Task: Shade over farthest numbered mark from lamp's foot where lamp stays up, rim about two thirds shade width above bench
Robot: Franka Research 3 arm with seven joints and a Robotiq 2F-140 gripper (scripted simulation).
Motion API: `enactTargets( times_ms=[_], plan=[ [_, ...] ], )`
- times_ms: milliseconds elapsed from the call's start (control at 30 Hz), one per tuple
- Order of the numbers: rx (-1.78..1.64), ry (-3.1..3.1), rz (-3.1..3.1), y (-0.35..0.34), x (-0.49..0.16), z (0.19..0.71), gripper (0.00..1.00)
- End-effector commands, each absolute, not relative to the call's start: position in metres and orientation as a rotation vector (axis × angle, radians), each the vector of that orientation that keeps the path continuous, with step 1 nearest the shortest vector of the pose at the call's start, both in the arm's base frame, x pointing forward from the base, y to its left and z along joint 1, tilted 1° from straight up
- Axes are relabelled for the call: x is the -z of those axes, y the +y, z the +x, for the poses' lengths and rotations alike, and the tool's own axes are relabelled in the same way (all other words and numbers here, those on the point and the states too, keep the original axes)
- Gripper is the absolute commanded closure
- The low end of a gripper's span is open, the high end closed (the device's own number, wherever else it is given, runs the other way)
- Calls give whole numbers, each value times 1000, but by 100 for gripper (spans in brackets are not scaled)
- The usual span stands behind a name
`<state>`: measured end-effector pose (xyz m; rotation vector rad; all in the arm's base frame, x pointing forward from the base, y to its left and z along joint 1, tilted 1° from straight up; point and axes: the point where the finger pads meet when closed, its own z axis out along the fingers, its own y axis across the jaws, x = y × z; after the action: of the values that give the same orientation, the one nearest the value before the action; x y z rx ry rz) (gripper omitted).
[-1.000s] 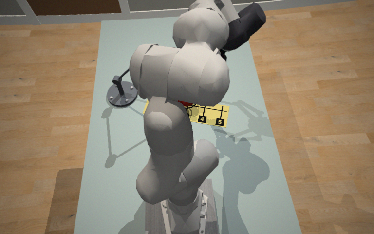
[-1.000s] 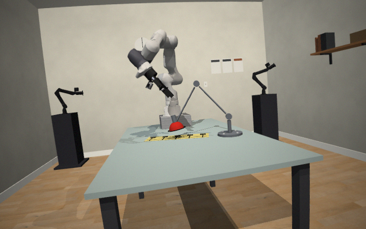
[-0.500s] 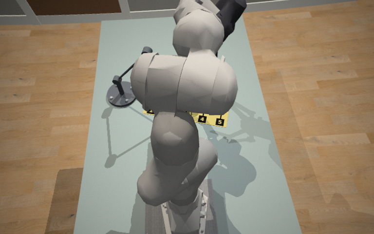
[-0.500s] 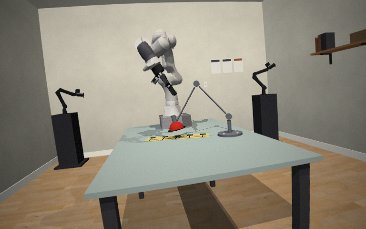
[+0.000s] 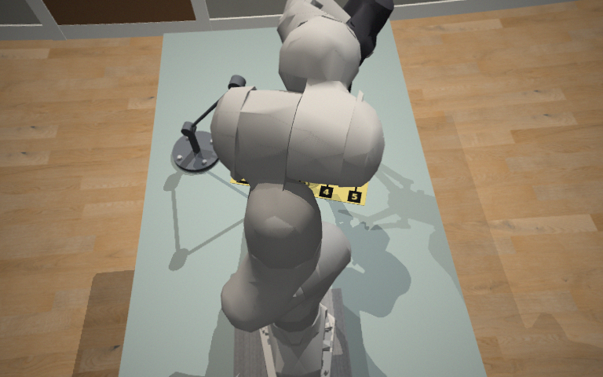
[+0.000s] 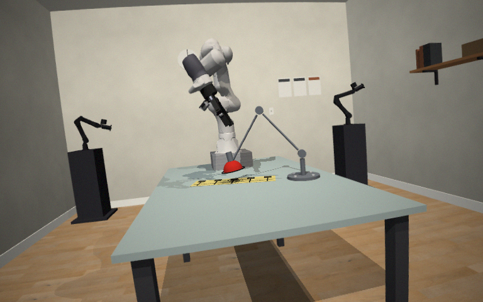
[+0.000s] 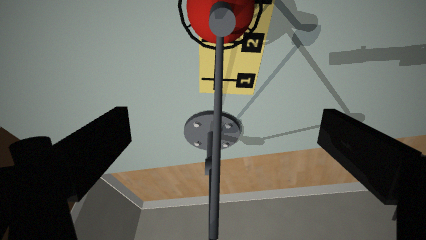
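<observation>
Two jaws: the gripper's (image 6: 227, 124) (image 7: 224, 125) fingers stand wide apart, with nothing gripped.
Arm: raised and folded, its wrist sloping the gripper down toward the lamp.
Lamp rod (image 6: 245, 136) (image 7: 218, 95): seen between the jaws from the wrist, long axis running from the shade up to the elbow joint (image 6: 259, 110).
Shade (image 6: 233, 166) (image 7: 200, 15): red, below the jaws in the exterior view, tilted, its open rim facing down.
Lamp foot (image 5: 206, 163) (image 6: 303, 176) (image 7: 192, 134): beyond the jaws, flat on the bench (image 5: 177, 311) (image 6: 249, 213) (image 7: 100, 75).
Marked strip (image 5: 340, 190) (image 6: 210, 182) (image 7: 207, 62): yellow, beyond the jaws, digits 1 and 2 readable from the wrist.
</observation>
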<state>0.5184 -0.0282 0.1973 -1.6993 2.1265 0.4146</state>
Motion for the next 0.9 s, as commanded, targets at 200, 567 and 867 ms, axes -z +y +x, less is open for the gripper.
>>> enactTargets(
  times_ms=[200, 567, 867],
  plan=[
    [-413, 2150, -1676, -21, -181, 521, 0],
    [-415, 2141, -1686, -10, -160, 523, 0],
    [-426, 2164, -1671, 0, -139, 523, 0]
  ],
)
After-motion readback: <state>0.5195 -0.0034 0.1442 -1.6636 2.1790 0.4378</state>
